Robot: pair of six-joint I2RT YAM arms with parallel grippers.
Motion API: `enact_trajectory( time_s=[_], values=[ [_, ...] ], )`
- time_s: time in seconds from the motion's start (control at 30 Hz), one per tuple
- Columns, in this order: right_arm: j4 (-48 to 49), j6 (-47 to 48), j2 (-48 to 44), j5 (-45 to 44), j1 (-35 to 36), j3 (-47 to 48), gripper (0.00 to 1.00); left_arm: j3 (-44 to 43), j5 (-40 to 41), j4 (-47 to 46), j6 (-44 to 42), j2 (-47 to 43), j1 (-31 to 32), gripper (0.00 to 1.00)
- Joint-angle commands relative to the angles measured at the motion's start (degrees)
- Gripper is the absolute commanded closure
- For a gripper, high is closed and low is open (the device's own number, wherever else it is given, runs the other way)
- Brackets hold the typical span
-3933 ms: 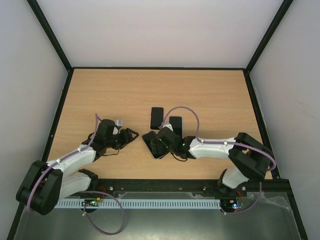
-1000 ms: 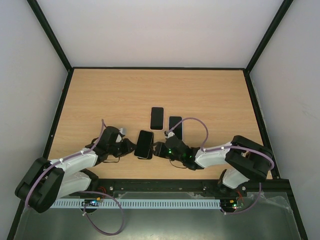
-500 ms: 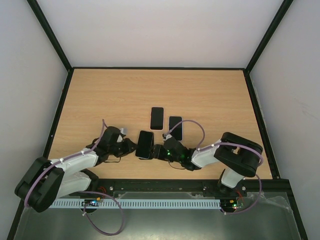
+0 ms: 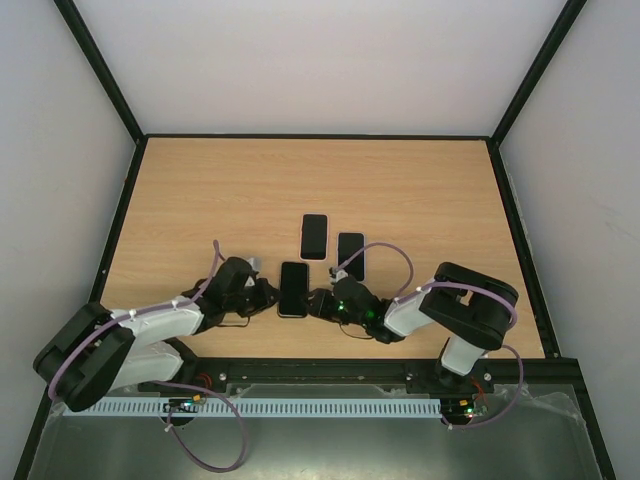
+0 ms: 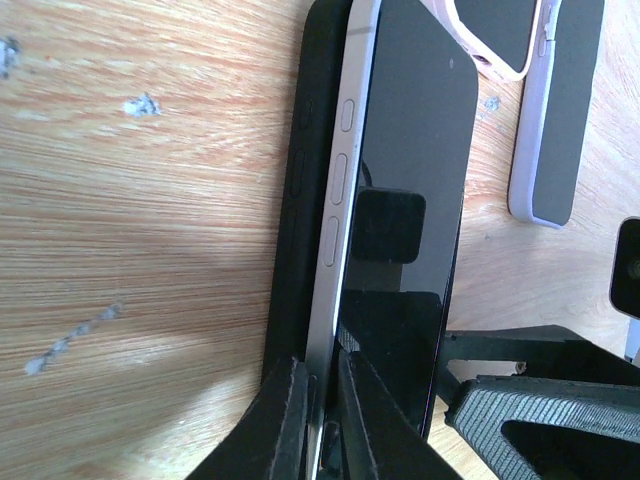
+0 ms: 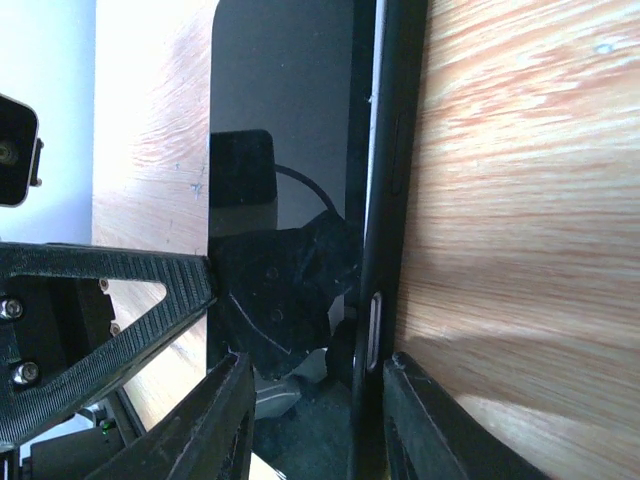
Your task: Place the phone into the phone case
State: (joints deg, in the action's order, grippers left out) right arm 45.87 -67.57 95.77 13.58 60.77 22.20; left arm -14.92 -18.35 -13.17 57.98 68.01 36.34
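Phone [image 4: 293, 288] lies at 6 o'clock on the worktop [image 4: 200, 190], one long edge proud of the black case [image 5: 300, 200]. Left pincer [image 5: 322, 425] narrow, nipping that edge. Right pincer [image 6: 315, 420] half-wide astride the opposite edge, contact indeterminate. Risk: uneven pressing could skew the phone out.

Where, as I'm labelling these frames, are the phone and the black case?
phone [image 5: 415, 130]: left wrist view, on its dark screen.
black case [image 5: 314, 130]: left wrist view, on its long side wall.
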Motion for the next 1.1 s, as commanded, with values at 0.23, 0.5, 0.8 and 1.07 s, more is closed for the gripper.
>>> enact_trajectory(
  time_s=[0.23, 0.5, 0.8, 1.07],
  values=[
    [2.9, -1.28, -0.28, 1.42, 0.49, -1.42, 0.65, 0.53, 0.9, -5.78, 6.17, 1.47, 5.89, 0.94],
    [1.03, -1.47, -5.16, 1.82, 0.49, -5.46, 0.65, 3.21, 2.43, -3.72, 10.17, -3.96, 8.63, 0.86],
    [-13.01, 3.66, -16.25, -4.14, 0.27, -6.02, 0.61, 1.96, 7.5, 5.93, 8.69, -11.29, 8.11, 0.68],
    [-17.66, 6.82, -16.35, -4.41, -2.47, -0.78, 0.54, -0.39, 7.07, 10.72, 2.51, -11.21, 0.23, 0.54]
  ],
)
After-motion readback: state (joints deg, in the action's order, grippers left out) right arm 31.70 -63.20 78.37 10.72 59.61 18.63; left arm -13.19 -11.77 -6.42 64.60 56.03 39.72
